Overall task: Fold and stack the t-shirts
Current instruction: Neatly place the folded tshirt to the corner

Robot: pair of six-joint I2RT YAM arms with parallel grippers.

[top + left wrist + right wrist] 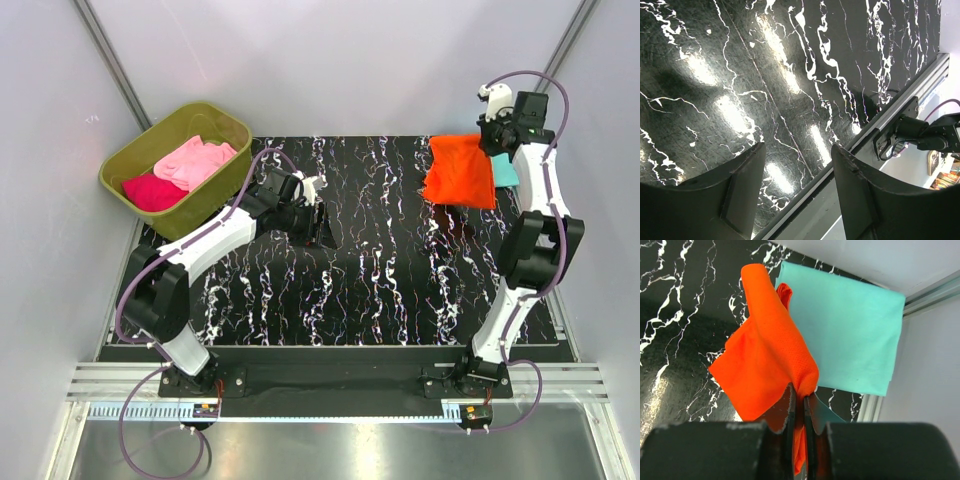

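olive tub (212, 198) | far-left corner | black white-veined table (380, 290)

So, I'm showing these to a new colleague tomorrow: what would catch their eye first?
Most likely the bright orange t-shirt at the far right of the table, pinched in the right arm's jaws and covering part of a flat teal t-shirt. Next, the olive-green tub at the far left, holding a light pink t-shirt and a magenta t-shirt. The left arm's jaws hang open over the black marbled tabletop.
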